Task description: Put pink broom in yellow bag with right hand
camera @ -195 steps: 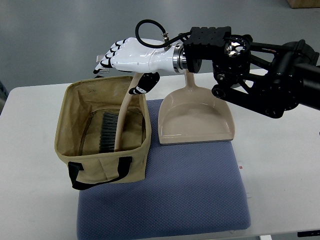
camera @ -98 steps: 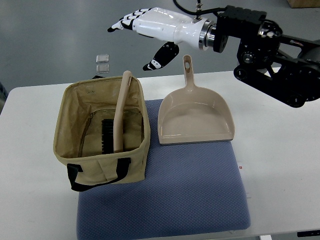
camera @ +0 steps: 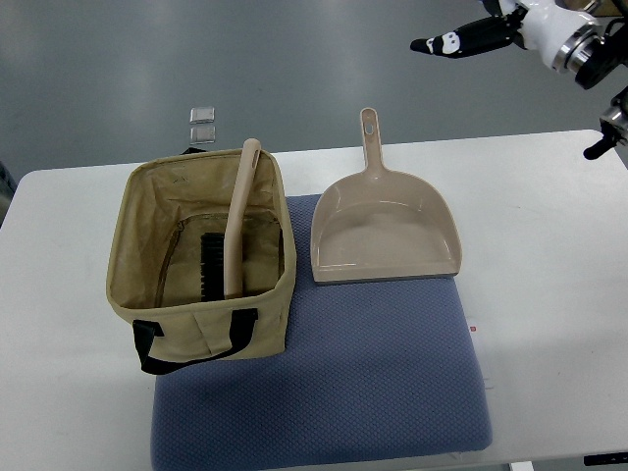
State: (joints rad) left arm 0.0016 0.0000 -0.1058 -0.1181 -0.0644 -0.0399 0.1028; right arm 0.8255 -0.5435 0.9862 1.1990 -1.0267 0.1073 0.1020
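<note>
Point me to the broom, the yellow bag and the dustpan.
broom [camera: 238, 211], top view, on its handle.
yellow bag [camera: 211, 316], top view, on its near wall.
dustpan [camera: 385, 235], top view, on its pan floor.

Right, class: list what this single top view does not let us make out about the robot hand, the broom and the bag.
- Right robot hand: mostly cut off by the top edge; only dark fingertips and a white part show, so its pose is unclear.
- Left robot hand: out of view.
- Broom: its bristles are partly hidden by its own handle and the shadowed bag interior.
- Bag's near outer pockets or far outer side: hidden by its walls.
</note>
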